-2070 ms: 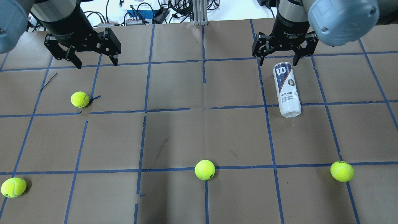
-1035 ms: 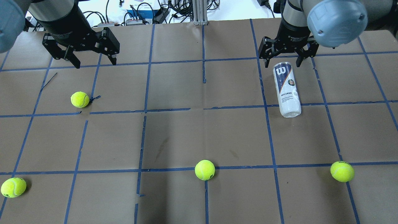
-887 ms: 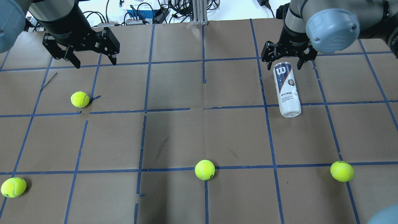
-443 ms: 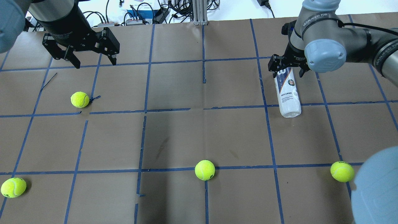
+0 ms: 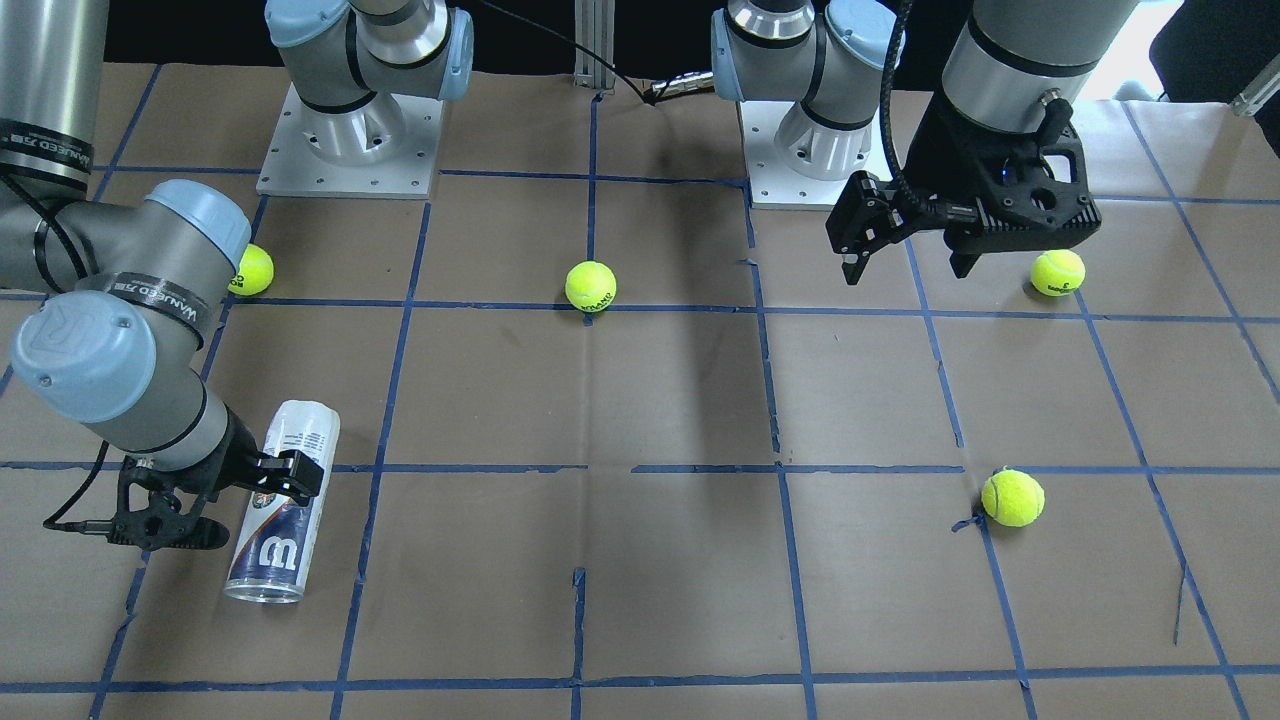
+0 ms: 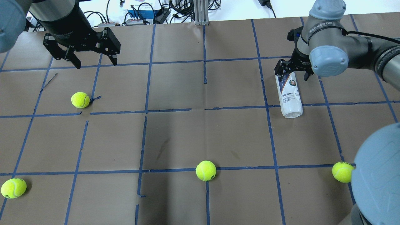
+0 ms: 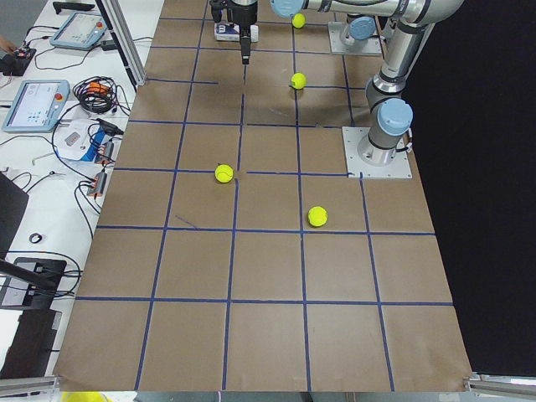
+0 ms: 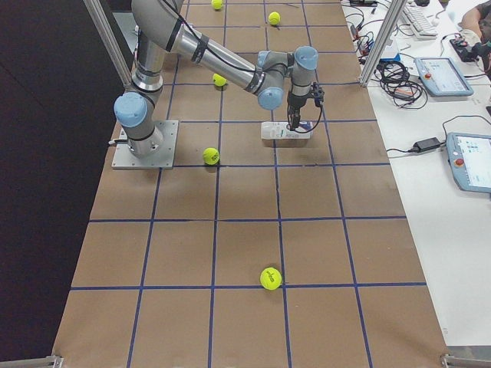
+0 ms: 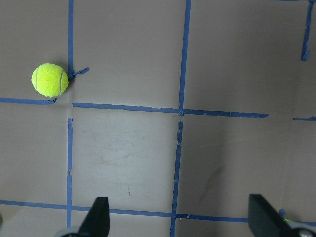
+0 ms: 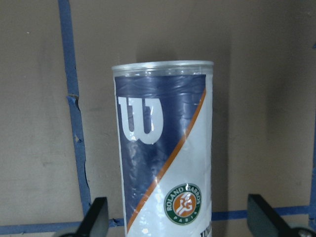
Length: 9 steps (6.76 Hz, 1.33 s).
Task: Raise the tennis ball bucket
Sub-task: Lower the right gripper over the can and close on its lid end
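Tennis ball bucket under spread right gripper

Lies on its side on the table, directly beneath right gripper. Long axis points away from the robot, crosswise to the jaws. Jaws released, flanking the logo end, not touching. Next move, likely: descend, close. Left gripper likewise spread and empty, well apart from right gripper.

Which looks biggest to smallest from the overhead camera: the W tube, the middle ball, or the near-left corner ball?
1. The tennis ball bucket, clearly largest.
2 and 3. The corner ball and the middle ball look nearly alike; the corner one seems slightly wider, perhaps only camera angle.
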{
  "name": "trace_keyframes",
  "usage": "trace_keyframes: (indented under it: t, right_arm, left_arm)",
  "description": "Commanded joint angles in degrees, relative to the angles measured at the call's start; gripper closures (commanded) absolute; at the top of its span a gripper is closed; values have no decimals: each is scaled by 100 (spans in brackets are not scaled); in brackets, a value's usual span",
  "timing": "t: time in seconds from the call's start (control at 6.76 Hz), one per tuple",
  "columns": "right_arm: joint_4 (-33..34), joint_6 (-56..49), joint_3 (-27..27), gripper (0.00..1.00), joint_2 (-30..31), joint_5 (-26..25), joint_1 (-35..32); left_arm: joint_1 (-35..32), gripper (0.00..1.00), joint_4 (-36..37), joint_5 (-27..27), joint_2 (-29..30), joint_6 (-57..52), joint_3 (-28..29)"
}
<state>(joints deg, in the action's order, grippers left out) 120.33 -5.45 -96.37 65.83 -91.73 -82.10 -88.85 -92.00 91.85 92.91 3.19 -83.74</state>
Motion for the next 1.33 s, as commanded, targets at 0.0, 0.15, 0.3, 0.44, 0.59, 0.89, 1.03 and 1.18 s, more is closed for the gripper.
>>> trace_keyframes:
  t: [0.0, 0.15, 0.3, 0.44, 0.59, 0.89, 1.03, 1.18]
  right_arm:
    - [139, 8, -5, 0, -166, 15, 10]
    - [270, 61, -5, 0, -306, 15, 10]
    - [298, 87, 4, 0, -377, 136, 10]
    - [298, 166, 21, 0, -378, 138, 10]
    - [307, 167, 30, 0, -447, 199, 10]
    - [456, 167, -14, 0, -606, 252, 10]
    - [447, 158, 21, 6, -598, 252, 10]
    - [421, 141, 30, 26, -598, 235, 10]
  left_arm:
    - [-9, 0, 33, 0, 34, 41, 15]
    - [-9, 0, 33, 0, 34, 42, 15]
    - [-9, 0, 33, 0, 26, 42, 7]
    - [-18, 0, 33, 0, 17, 50, 7]
    - [-9, 0, 33, 0, 8, 51, -2]
    - [-9, 0, 33, -9, -1, 51, -2]
    - [-1, 0, 33, -9, -1, 51, -2]
    - [-9, 0, 33, -9, -1, 51, -2]
